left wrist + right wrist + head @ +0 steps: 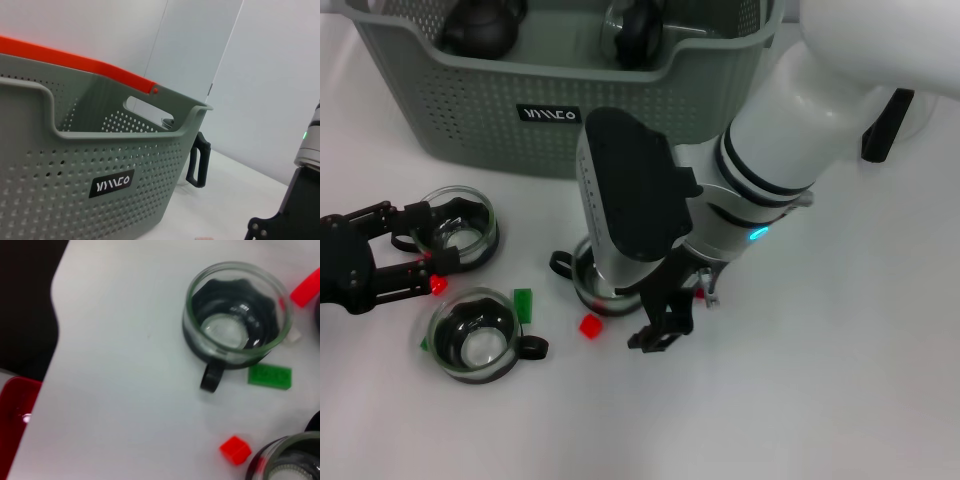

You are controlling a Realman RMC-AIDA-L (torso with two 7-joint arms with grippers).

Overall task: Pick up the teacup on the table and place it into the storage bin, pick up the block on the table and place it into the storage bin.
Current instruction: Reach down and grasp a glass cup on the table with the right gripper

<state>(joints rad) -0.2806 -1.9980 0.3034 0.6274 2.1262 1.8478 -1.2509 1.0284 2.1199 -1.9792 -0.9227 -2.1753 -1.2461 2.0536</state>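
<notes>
In the head view, the left gripper (420, 262) is seen at the left edge of the table (840, 380), its black fingers (405, 285) spread apart. One finger runs along the rim of a glass teacup (458, 228) and may touch it; the other lies on the near side of that cup, beside a small red block (439, 284). Nothing is held between them. A second teacup (475, 336) with a black handle stands just below, with a green block (523, 303) beside its rim. The right gripper (665, 310) is lowered over a third teacup (592, 285) at the middle of the table; the wrist housing hides most of that cup, and one dark finger (660, 325) is seen beside it. Whether these fingers are spread or pressed together cannot be told. A red block (589, 325) lies just beside this cup. The storage bin (560, 110) stands at the far side, already containing dark items, its dipped front rim facing the cups. Open table is seen to the right and near side.

In the left wrist view, the storage bin (100, 170) fills the left and middle of the frame, with its perforated wall and black label; part of the right arm shows at the edge.

In the right wrist view, a teacup (232, 320) is shown from above with a green block (270, 376) near its handle, a red block (235, 450) apart from it, and another cup's rim (290, 460) at the corner. The table edge (55, 325) lies well apart from the cups, with bare surface between.
</notes>
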